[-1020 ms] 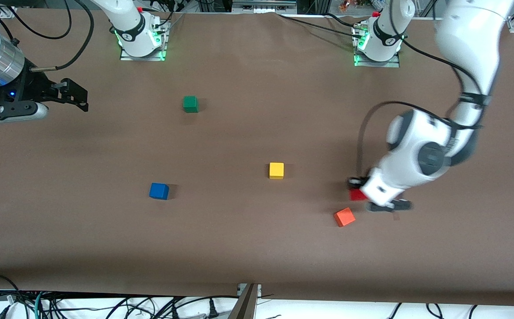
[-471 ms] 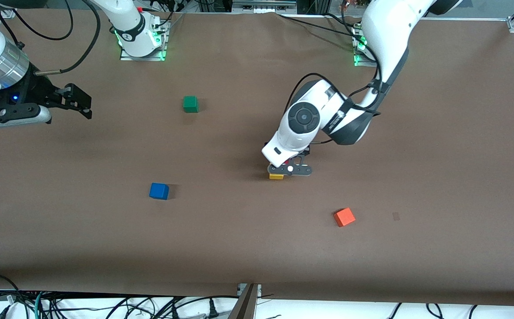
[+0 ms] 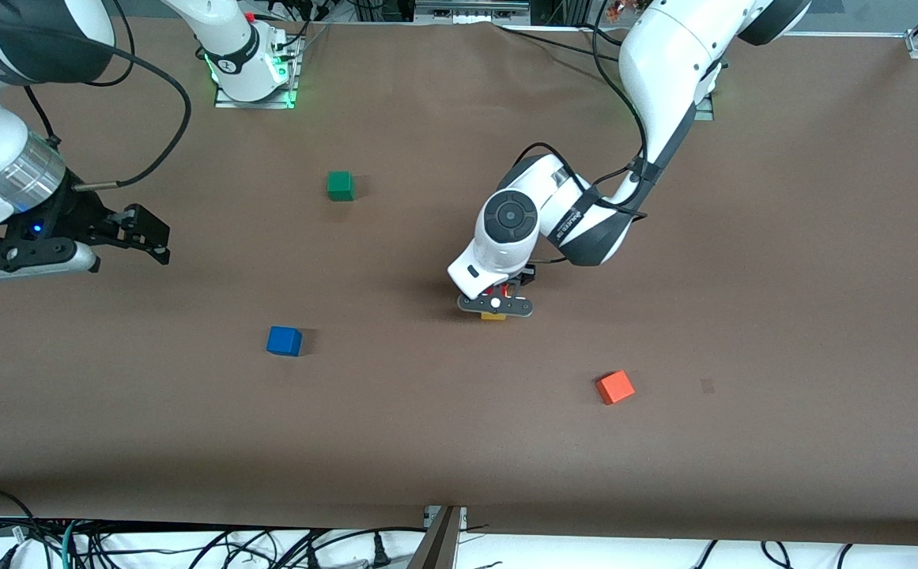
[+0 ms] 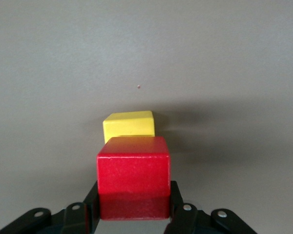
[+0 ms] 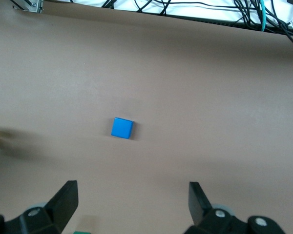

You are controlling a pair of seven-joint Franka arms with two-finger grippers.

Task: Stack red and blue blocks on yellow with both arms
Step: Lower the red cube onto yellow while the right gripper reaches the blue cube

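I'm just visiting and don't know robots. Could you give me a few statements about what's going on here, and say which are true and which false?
1. The left gripper holds the red block. True.
2. The red block is over the green cube. False: it is over the yellow cube.
3. The right gripper is open and empty. True.
4. The blue block sits on the yellow cube. False: it lies alone on the table.

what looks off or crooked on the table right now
Only the orange-red block stands out: it sits turned at an angle, while the green block, blue block and yellow block lie roughly square. Nothing is spilled or damaged. The left gripper holds the red block level over the yellow one.
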